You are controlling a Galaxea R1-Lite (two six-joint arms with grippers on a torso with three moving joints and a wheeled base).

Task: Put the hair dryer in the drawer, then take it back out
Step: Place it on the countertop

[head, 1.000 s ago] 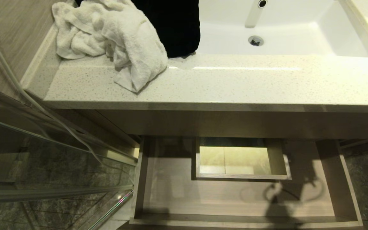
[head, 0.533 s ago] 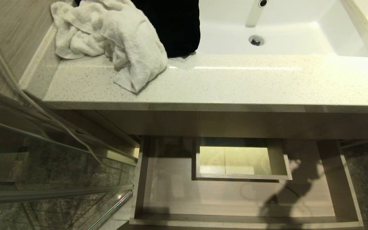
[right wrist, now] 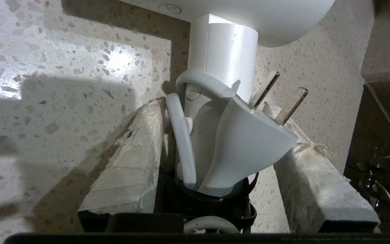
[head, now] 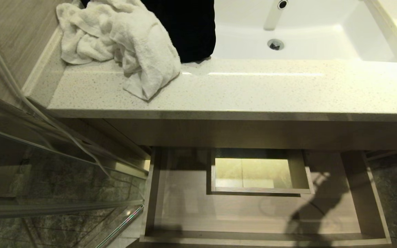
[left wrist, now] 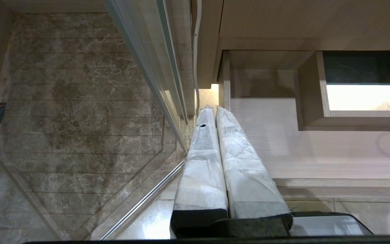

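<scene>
White hair dryer (right wrist: 222, 67) handle btwn right gripper (right wrist: 215, 112) jaws | jaws apart, grip unclear | over speckled counter (right wrist: 63, 67)

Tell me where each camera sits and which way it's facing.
Head view: on the head, looking down on the counter, sink and open drawer; no arm shows.
Left wrist view: behind the shut left gripper, facing the drawer's left end and the floor.
Right wrist view: behind the right gripper, facing the hair dryer, counter behind it.
Shared: head and left wrist both show the drawer; head and right wrist, the counter.
</scene>
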